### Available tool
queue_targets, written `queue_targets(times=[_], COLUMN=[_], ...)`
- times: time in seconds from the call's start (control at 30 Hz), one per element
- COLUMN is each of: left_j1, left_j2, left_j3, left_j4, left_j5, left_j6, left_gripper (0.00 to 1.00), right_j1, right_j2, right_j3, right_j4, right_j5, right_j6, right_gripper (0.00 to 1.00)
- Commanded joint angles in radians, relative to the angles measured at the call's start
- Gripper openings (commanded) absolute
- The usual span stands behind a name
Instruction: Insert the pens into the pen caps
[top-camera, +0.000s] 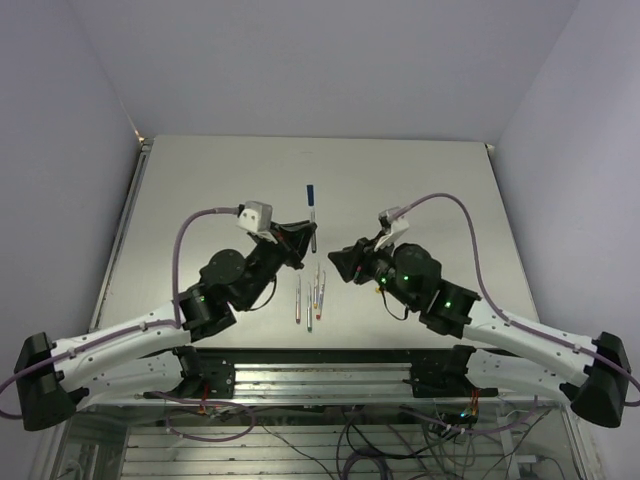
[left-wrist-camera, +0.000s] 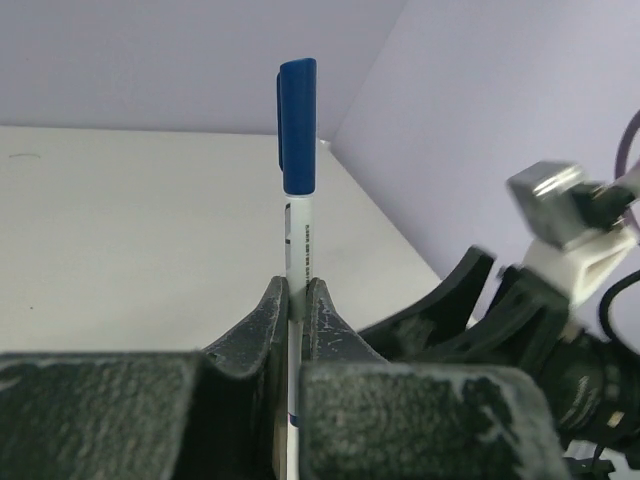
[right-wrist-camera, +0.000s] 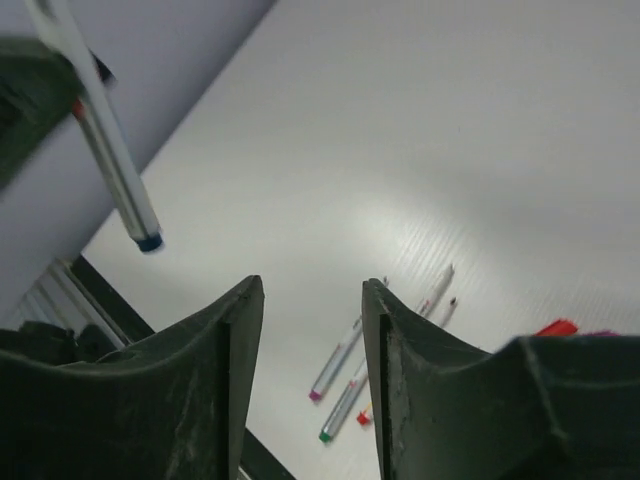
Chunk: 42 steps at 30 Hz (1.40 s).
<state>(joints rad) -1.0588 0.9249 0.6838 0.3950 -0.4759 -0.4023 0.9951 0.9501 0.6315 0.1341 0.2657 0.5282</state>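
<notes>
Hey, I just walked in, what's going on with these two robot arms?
The left gripper is shut on one pen that already wears its dark blue cap, holding it up off the table. The right gripper sits open and empty beside it. The other pens lie on the table between the arms.

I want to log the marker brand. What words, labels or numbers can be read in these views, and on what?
None can be read.
The blue-capped pen in the left gripper has dark print along its barrel, too small to read.
No other writing shows.
</notes>
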Motion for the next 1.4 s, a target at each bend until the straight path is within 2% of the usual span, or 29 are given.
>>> queue_targets(times=[0.0, 0.17, 0.47, 0.57, 0.87, 1.1, 1.23, 1.33, 1.37], left_j1=[0.003, 0.003, 0.003, 0.003, 0.003, 0.003, 0.003, 0.003, 0.003], left_j2=[-0.054, -0.091, -0.126, -0.113, -0.085, -0.078, -0.077, -0.071, -0.066], left_j3=[-0.035, -0.059, -0.136, -0.138, -0.149, -0.159, -0.150, -0.144, -0.142], left_j4=[-0.026, -0.075, 0.053, 0.078, 0.137, 0.177, 0.171, 0.172, 0.176], left_j5=[0.058, 0.198, 0.388, 0.446, 0.494, 0.492, 0.485, 0.481, 0.477], left_j6=[-0.028, 0.000, 0.023, 0.020, -0.007, -0.027, -0.033, -0.038, -0.042], left_gripper=[0.07, 0.07, 0.07, 0.07, 0.07, 0.07, 0.07, 0.07, 0.07], right_j1=[0.001, 0.001, 0.001, 0.000, 0.000, 0.000, 0.000, 0.000, -0.001], right_j2=[-0.071, -0.128, -0.151, -0.146, -0.118, -0.101, -0.102, -0.097, -0.096], right_j3=[0.114, 0.160, 0.176, 0.167, 0.157, 0.157, 0.149, 0.148, 0.150], right_j4=[-0.038, -0.009, 0.079, 0.102, 0.120, 0.113, 0.117, 0.113, 0.110], right_j5=[0.066, 0.079, -0.017, -0.044, -0.105, -0.142, -0.149, -0.166, -0.172], right_j6=[-0.082, -0.123, -0.123, -0.108, -0.073, -0.052, -0.042, -0.038, -0.035], right_gripper=[0.46, 0.58, 0.65, 0.67, 0.66, 0.50, 0.37, 0.20, 0.07])
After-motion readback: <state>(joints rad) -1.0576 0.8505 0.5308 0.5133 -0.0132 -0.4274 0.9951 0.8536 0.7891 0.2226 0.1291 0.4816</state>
